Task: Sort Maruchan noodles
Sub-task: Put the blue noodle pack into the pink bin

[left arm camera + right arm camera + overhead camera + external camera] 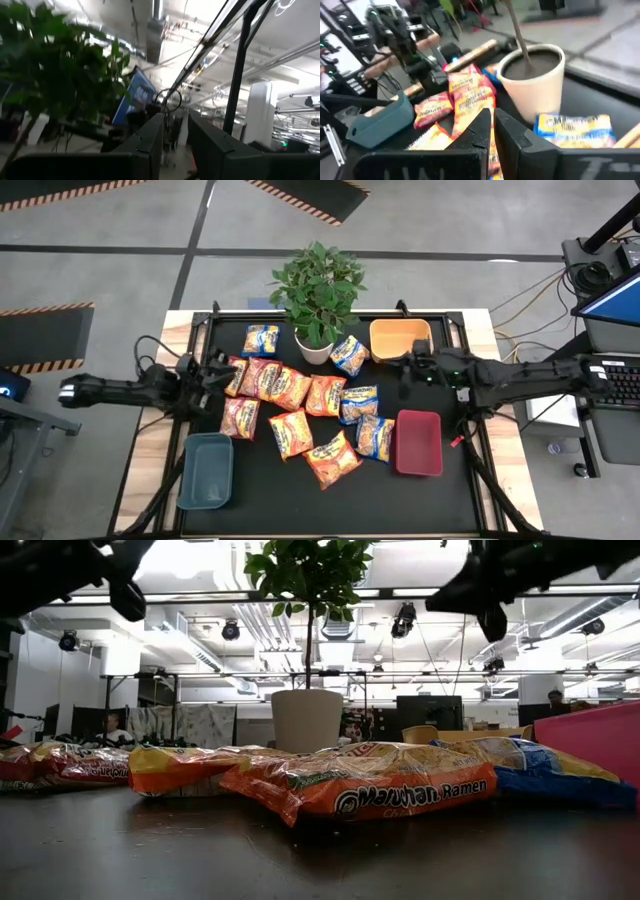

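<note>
You have a black table with a potted plant at its far edge. Orange, red and grey-blue bins sit around the noodle packets, which lie loosely scattered mid-table. Your left gripper hangs over the pile's left edge and your right gripper beside the orange bin, each with fingers nearly closed, holding nothing.
</note>
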{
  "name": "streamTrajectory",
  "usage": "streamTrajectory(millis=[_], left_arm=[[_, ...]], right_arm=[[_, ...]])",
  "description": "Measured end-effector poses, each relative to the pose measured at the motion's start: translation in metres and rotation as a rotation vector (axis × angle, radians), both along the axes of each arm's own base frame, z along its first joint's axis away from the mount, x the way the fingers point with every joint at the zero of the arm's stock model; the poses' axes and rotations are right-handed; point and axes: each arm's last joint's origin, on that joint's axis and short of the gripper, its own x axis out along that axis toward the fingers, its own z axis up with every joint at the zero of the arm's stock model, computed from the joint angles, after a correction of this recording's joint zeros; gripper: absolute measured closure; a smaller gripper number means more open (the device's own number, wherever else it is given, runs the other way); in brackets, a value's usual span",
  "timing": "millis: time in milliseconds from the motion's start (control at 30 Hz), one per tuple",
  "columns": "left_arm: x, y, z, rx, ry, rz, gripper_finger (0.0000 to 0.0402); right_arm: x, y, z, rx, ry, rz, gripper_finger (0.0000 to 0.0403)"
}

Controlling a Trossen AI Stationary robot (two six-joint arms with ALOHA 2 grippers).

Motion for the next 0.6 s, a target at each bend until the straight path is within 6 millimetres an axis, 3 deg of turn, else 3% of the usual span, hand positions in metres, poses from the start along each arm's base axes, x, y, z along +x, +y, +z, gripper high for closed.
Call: streamTrajectory(millis=[300,600], left_arm=[[0.033,0.0,0.0,-0.025,0.213,-0.01,0.0327],[0.063,0.0,0.003,-0.028,0.453,-0.008,0.0327]], right_arm=[[0.019,-0.002,-0.006,0.192,0.267,-0.069,0.039],[0.02,-0.002,-0.021,0.29,0.552,-0.126,0.039]])
